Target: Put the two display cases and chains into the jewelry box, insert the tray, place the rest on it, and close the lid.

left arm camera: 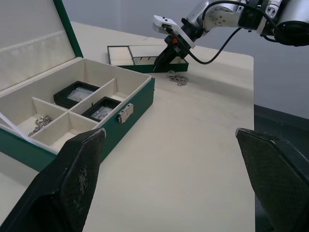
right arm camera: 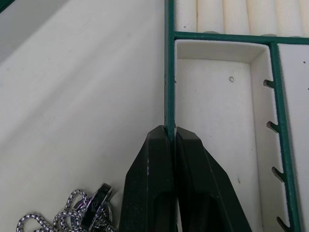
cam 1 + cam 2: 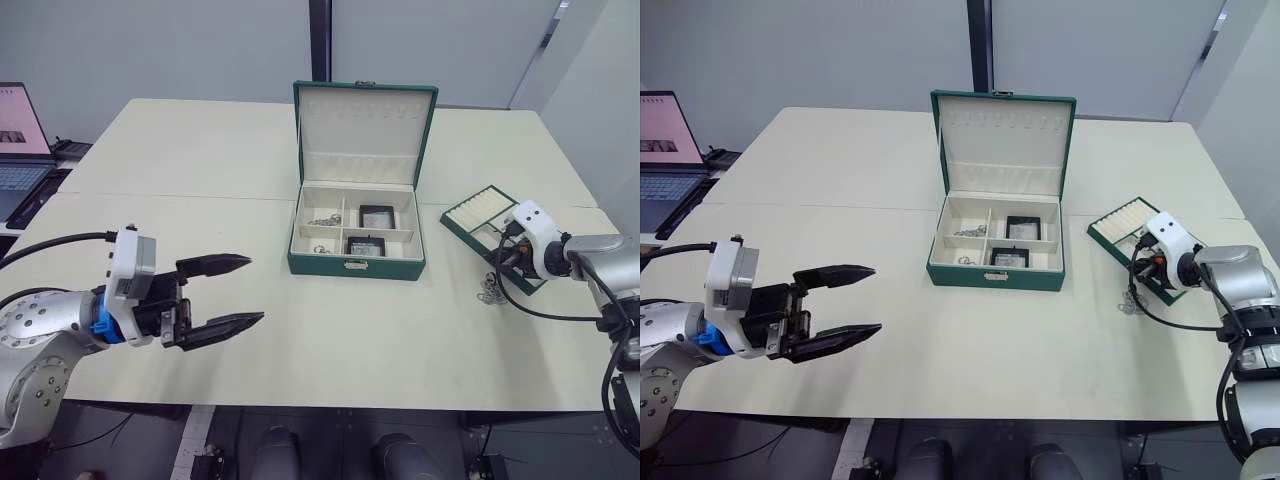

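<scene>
1. A pale cream table (image 3: pixel 200 330) fills the foreground; a thin seam crosses it from side to side, and a second matching table top (image 3: pixel 190 140) butts against it behind.
2. Behind the tables stands a plain grey-white wall (image 3: pixel 150 45), split by a dark vertical post (image 3: pixel 320 40).
3. At the robot's left, off the table's edge, an open laptop (image 3: pixel 662 135) shows a lit screen, with its dark keyboard below.
4. At the far right a slanted dark strip (image 3: pixel 545 45) runs along another pale wall panel.
5. The light is even and soft, with faint shadows on the table.
</scene>
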`<state>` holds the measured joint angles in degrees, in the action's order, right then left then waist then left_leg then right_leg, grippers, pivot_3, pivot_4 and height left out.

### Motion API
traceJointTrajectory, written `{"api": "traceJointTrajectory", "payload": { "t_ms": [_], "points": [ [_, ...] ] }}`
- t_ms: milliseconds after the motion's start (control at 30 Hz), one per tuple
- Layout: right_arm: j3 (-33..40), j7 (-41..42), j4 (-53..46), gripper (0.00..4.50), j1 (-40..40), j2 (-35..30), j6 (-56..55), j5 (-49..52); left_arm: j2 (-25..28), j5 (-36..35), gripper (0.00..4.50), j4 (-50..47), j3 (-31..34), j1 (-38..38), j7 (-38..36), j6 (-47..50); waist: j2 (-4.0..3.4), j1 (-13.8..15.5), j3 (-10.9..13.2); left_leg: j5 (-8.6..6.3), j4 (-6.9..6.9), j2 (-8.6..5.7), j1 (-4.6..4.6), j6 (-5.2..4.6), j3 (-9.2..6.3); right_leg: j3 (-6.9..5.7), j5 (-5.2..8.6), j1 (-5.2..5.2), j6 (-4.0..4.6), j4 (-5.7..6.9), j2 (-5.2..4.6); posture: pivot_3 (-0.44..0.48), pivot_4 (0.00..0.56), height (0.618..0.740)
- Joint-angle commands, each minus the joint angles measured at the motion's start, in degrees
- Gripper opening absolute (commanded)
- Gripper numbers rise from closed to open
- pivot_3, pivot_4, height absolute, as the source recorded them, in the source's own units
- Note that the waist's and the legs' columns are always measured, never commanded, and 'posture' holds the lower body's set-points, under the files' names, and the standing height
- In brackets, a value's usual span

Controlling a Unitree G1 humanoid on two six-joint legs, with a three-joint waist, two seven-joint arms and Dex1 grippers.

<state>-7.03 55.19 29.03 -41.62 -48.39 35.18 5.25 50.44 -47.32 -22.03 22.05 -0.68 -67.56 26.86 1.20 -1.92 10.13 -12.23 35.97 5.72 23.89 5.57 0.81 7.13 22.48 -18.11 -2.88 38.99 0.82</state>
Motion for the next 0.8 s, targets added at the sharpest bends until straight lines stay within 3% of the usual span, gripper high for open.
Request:
{"api": "traceJointTrajectory", "payload": {
  "t_ms": [33, 433, 800],
  "points": [
    [2.09, 2.43, -7.60, 0.02, -2.51, -4.59, 1.21, -0.02, 0.76, -0.92, 4.50, 0.82, 2.94, -0.45, -1.07, -0.60, -0.16, 0.03, 0.09, 0.00, 0.00, 0.00, 0.00, 0.00, 0.01, 0.01, 0.00, 0.00, 0.00, 0.00, 0.00, 0.000, 0.150, 0.740],
    [-4.43, 16.28, -32.83, 0.02, -11.10, -12.74, 18.91, 4.71, 2.19, -0.03, 4.50, 5.32, 3.59, -2.76, -2.78, 0.09, -0.33, -0.02, 0.20, -0.08, -0.03, 0.02, 0.00, -0.14, -0.01, -0.01, 0.00, -0.07, 0.00, 0.02, 0.01, 0.000, 0.150, 0.740],
    [-15.34, 18.87, -41.15, 0.02, -21.95, -5.64, 30.38, 8.80, 1.85, 0.22, 4.50, 3.42, 6.53, 0.75, -0.90, -0.17, -0.35, -1.03, 0.21, -0.09, -0.05, 0.07, 0.00, -0.15, 0.00, 0.00, 0.00, -0.15, 0.00, 0.06, 0.02, 0.000, 0.150, 0.740]
  ]
}}
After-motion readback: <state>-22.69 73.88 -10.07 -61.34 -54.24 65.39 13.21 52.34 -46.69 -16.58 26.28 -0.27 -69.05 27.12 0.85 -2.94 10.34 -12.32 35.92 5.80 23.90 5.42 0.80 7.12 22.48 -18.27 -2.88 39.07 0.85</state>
